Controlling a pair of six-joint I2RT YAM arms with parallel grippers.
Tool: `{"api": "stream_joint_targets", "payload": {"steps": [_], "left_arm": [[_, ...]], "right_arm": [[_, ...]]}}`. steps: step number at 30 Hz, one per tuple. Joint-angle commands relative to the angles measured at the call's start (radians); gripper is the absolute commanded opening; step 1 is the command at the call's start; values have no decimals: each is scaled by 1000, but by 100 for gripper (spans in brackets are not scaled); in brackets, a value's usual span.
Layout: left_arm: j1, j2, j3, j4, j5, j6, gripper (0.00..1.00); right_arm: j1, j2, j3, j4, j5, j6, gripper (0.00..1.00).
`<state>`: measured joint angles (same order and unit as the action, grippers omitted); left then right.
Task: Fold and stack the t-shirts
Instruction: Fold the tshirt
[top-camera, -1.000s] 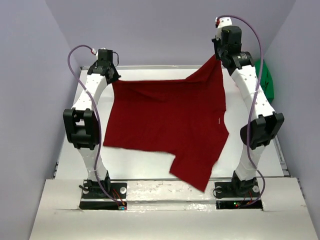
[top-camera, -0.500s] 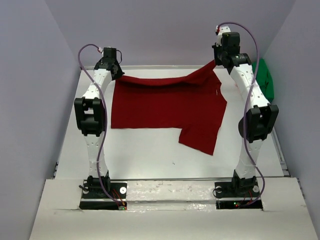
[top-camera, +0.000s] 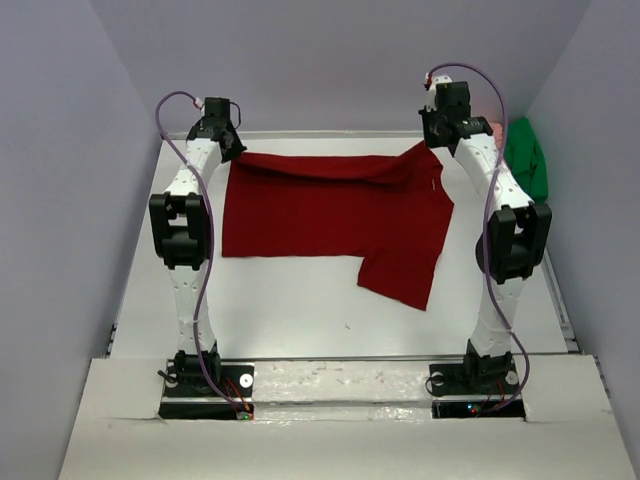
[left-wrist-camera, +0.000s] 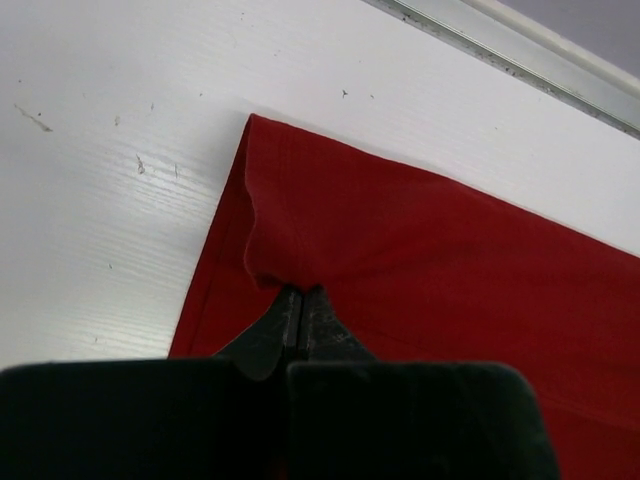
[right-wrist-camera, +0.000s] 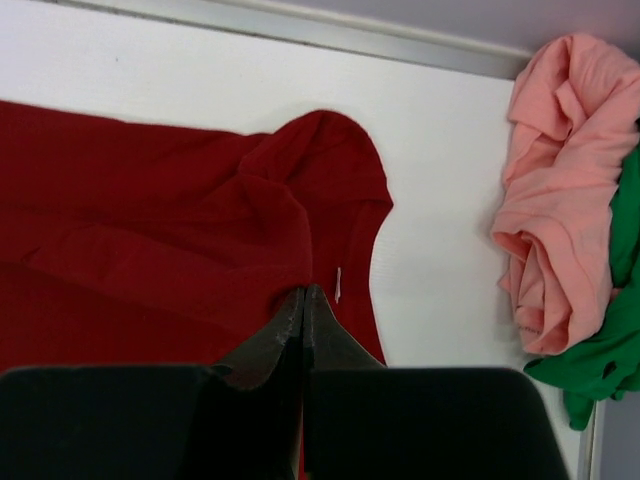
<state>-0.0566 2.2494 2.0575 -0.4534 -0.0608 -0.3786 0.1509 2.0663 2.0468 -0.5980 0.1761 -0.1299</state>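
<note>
the dark red t-shirt (top-camera: 330, 215) lies spread across the far half of the white table (top-camera: 290, 310), one part reaching toward the near edge on the right. the left tool (left-wrist-camera: 302, 300) is clamped on its far left corner, fingers pressed together over a pinch of cloth. the right tool (right-wrist-camera: 303, 300) is likewise clamped on a raised fold at the far right. the pink t-shirt (right-wrist-camera: 560, 190) and green t-shirt (right-wrist-camera: 615, 330) sit bunched together by the right edge.
</note>
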Motion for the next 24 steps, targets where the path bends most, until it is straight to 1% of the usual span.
{"api": "stream_joint_targets", "payload": {"steps": [1, 7, 11, 24], "left_arm": [[4, -17, 21, 9, 7, 0, 0], [-2, -7, 10, 2, 23, -6, 0], [-12, 12, 15, -13, 13, -3, 0], [-20, 38, 9, -18, -2, -5, 0]], "right_arm": [[-5, -97, -46, 26, 2, 36, 0], [-5, -124, -115, 12, 16, 49, 0], [-5, -126, -131, 9, 19, 49, 0], [-5, -78, -93, -17, 49, 46, 0]]}}
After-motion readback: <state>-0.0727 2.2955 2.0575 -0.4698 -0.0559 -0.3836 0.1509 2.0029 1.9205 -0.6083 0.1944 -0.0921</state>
